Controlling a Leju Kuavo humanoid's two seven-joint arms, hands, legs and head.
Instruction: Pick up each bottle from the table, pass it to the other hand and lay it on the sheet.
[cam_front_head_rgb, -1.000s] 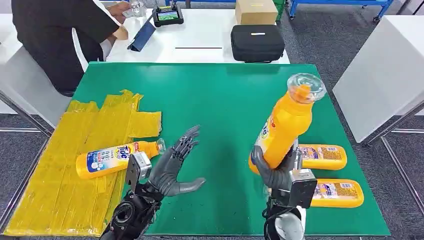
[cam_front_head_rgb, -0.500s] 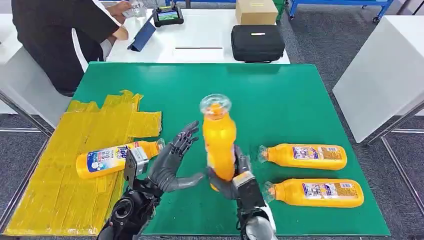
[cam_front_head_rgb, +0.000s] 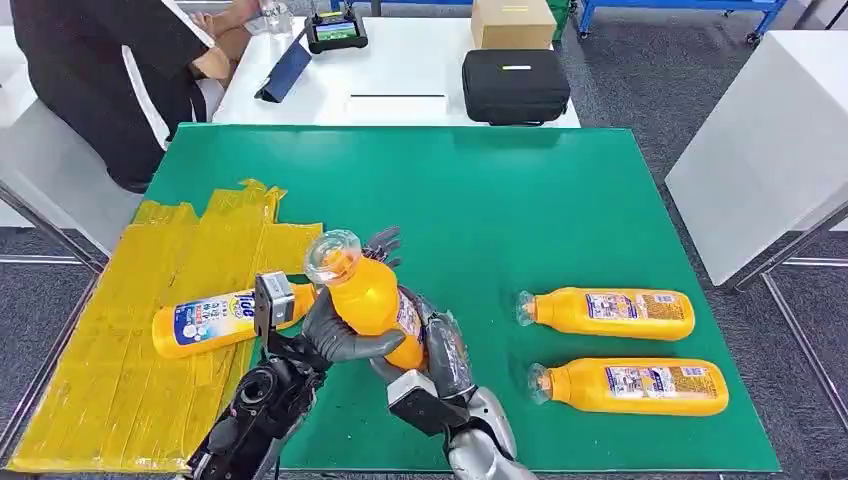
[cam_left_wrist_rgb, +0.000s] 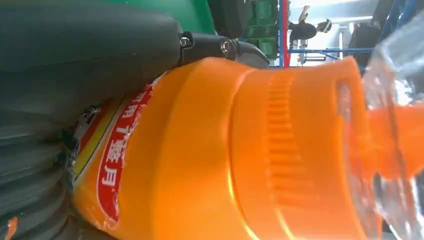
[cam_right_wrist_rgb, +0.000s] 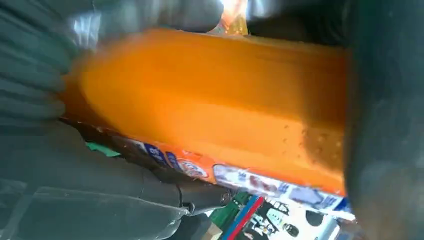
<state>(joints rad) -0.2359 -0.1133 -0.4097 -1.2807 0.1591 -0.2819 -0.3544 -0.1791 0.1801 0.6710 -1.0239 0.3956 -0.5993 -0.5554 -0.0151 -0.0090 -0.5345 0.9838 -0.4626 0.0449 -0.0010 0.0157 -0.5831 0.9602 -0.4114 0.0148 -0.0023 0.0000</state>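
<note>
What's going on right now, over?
The right hand grips one bottle mid-handover, the left open at it. One bottle lies on the sheet; two wait on the table. Nothing blocking.

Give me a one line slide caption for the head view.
The right hand holds an orange bottle mid-handover to the open left hand above the green table.

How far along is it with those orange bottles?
One bottle already lies on the yellow sheet. A second bottle is mid-handover, held by the right hand with the left hand open at it. Two bottles wait on the green table.
</note>
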